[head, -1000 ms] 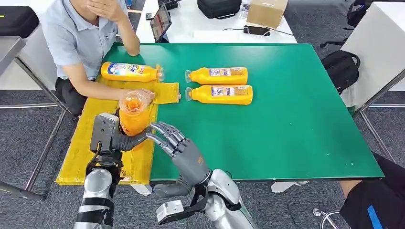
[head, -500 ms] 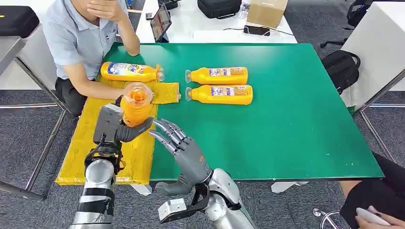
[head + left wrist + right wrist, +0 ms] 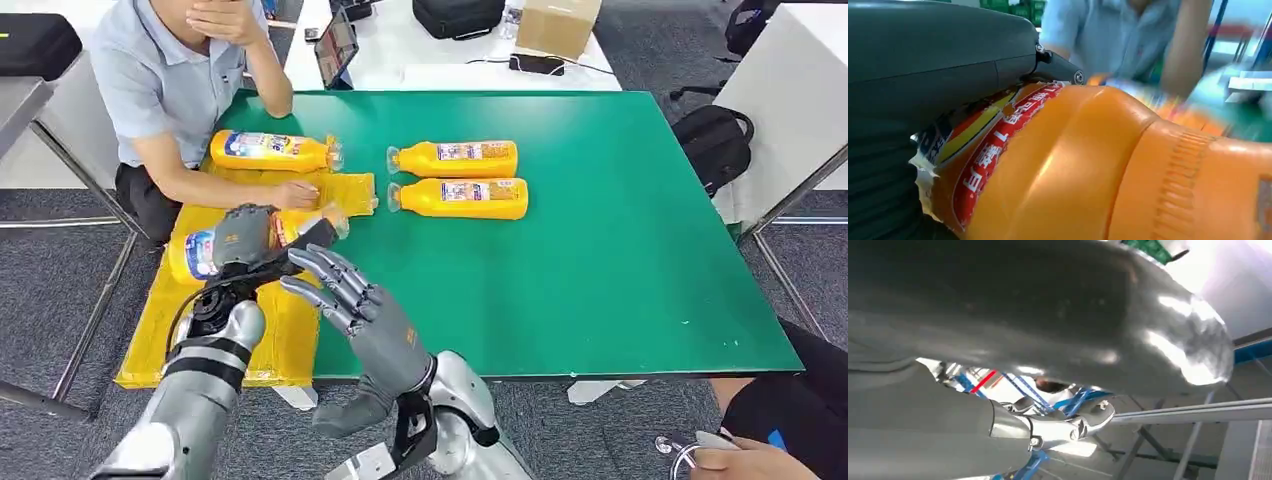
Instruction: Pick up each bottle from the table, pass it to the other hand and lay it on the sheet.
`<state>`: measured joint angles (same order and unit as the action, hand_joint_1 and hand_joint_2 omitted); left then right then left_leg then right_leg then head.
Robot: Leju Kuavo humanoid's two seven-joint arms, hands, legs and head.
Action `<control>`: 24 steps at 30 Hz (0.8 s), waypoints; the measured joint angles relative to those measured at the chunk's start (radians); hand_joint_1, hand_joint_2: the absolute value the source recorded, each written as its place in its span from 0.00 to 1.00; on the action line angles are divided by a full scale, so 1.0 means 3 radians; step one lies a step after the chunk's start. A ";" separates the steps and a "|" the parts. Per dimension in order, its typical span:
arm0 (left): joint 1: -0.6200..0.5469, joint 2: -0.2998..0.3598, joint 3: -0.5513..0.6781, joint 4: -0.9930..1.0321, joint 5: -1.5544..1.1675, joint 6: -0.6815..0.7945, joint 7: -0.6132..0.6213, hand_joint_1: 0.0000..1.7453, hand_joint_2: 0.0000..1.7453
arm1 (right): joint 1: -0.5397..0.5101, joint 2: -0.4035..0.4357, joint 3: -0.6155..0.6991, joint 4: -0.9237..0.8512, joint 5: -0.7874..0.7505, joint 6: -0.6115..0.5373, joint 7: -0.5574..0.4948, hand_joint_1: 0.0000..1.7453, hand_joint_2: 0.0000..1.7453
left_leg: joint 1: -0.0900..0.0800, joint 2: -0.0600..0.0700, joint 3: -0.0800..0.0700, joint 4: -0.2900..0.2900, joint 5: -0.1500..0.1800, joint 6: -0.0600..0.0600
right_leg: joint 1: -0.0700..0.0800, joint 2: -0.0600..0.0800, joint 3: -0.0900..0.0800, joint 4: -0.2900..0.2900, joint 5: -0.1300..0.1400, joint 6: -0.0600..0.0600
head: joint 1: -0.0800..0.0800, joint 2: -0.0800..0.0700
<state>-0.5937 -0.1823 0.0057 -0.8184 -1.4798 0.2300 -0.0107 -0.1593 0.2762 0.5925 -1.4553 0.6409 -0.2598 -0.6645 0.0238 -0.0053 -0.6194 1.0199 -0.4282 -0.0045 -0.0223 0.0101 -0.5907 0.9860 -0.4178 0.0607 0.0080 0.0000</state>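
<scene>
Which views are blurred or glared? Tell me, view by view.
Head view: sharp and evenly lit; the left hand holds the bottle over the yellow sheet. Left wrist view: bottle crisp up close, the person behind it smeared and out of focus. Right wrist view: bright glare on the right hand's curved cover.

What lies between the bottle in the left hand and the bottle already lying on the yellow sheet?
In the head view, a person's hand rests on the yellow sheet between the held bottle and the laid bottle.

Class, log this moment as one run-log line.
left robot hand: holds bottle sideways over yellow sheet | right robot hand: open | three bottles on table
</scene>
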 measured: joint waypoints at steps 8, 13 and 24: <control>-0.0241 0.0102 0.0064 0.0824 -0.0042 -0.0244 -0.0023 1.00 1.00 | -0.0020 -0.0014 0.0080 0.0003 -0.0182 0.0006 0.0000 0.00 0.00 | 0.0000 -0.0001 -0.0003 0.0000 -0.0001 0.0000 | -0.0001 -0.0001 -0.0001 -0.0001 0.0000 0.0000 | 0.0000 0.0000; -0.0387 0.0124 0.0093 0.1118 -0.0001 -0.0427 -0.0106 1.00 1.00 | -0.0043 -0.0023 0.0128 0.0041 -0.0317 0.0008 0.0000 0.00 0.00 | 0.0000 -0.0003 -0.0002 0.0000 0.0000 0.0000 | 0.0000 -0.0002 0.0002 -0.0001 0.0000 0.0000 | 0.0000 0.0000; -0.0498 0.0146 0.0146 0.1321 0.0122 -0.0562 -0.0292 0.00 1.00 | -0.0070 -0.0033 0.0165 0.0116 -0.0434 -0.0019 0.0000 0.00 0.00 | 0.0000 -0.0006 0.0006 0.0000 0.0001 -0.0001 | -0.0001 -0.0003 0.0010 0.0000 0.0000 0.0000 | -0.0001 0.0000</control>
<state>-0.7430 -0.1385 0.0496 -0.4223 -1.4431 0.0614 -0.0981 -0.1803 0.2663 0.6420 -1.4206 0.5108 -0.2655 -0.6645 0.0237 -0.0070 -0.6175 1.0199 -0.4278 -0.0048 -0.0225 0.0093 -0.5876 0.9860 -0.4180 0.0607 0.0076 0.0000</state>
